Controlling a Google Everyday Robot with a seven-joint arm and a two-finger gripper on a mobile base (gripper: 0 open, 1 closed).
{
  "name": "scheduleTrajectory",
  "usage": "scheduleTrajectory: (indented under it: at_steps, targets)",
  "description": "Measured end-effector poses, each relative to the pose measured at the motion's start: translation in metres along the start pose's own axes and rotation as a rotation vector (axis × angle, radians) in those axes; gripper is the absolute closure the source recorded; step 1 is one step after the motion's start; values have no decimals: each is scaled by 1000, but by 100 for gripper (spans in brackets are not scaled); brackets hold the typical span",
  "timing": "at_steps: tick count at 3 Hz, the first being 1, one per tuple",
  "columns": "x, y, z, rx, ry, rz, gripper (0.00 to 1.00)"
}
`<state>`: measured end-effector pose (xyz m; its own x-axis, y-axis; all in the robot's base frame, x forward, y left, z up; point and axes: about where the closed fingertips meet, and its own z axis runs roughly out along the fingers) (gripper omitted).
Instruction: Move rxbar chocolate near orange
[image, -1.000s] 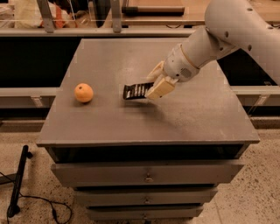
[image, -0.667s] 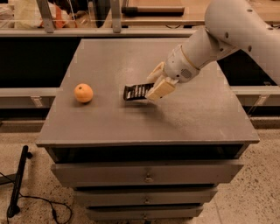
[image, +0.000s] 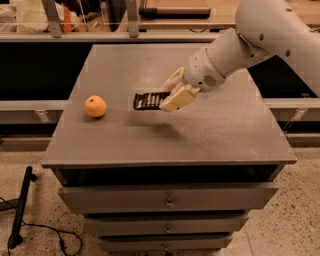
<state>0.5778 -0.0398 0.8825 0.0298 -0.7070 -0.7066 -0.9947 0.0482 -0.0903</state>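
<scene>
STEP: your gripper (image: 166, 96), mid-desk, has its jaws closed on the right end of the rxbar chocolate (image: 148, 100), apparently lifted off the desk (image: 210, 135) | DO: carry it level toward the left edge, set it down just beside the orange (image: 95, 106), don't nudge the fruit | CONTAINERS: drawers (image: 167, 197) below are shut, contents hidden

Noted grey counter (image: 225, 130) with drawers (image: 170, 197) on speckled floor (image: 300, 225), pale ledge (image: 150, 37) behind, black cable (image: 55, 240) lower left; found claw (image: 165, 96) over counter middle.
</scene>
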Motion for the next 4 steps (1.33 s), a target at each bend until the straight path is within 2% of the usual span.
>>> scheduleTrajectory:
  at_steps: [1, 3, 4]
  targets:
    - [-16, 2, 17, -5, -31, 6, 100]
    - [-32, -11, 71, 4, -78, 29, 100]
    - [-30, -14, 76, -10, -79, 30, 100]
